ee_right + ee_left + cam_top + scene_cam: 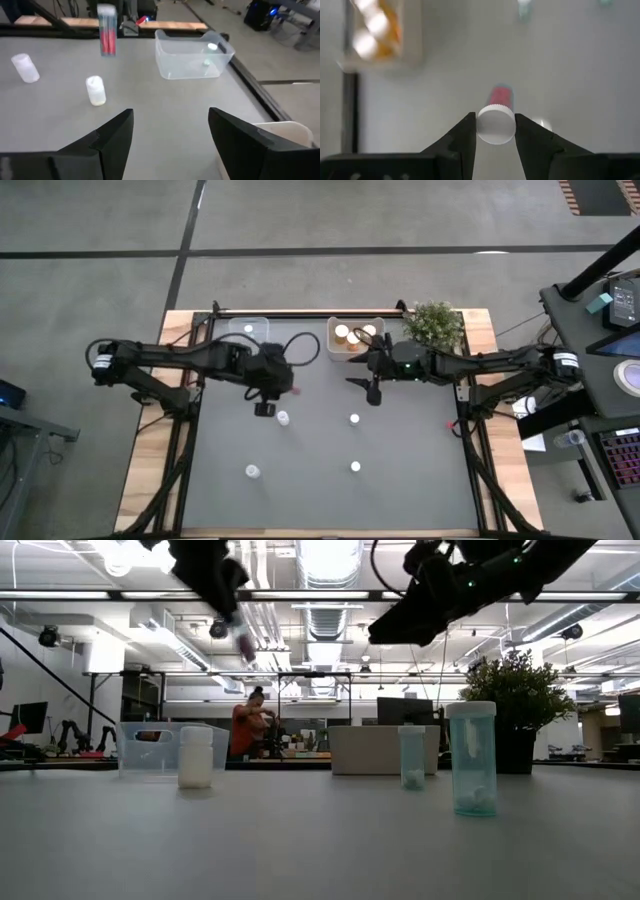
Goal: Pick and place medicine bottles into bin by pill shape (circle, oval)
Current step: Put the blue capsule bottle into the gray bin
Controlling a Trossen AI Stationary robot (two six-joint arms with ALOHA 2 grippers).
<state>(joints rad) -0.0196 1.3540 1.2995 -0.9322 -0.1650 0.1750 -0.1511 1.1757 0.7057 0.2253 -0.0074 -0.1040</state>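
My left gripper (265,409) hangs above the table's middle left, shut on a small clear bottle of red pills (501,94) with a white cap; the bottle also shows in the low view (243,640) and in the right wrist view (106,36). My right gripper (373,390) is open and empty, raised in front of the bin of orange bottles (357,337). A clear bin (250,330) stands at the far left. Several small bottles stand on their bases on the table, among them one (283,418) close to my left gripper and another (354,419) near my right gripper. My left gripper pinches the bottle's white cap (495,125) between its two fingers, one on each side. The fingers come from above, pointing down. The bottle hangs below them, cap up and slightly tilted, lifted clear of the table.
A green potted plant (435,325) stands at the far right corner beside the bin of orange bottles. Two more bottles (252,471) (355,467) stand nearer the front edge. A person (248,725) shows in the room behind the table.
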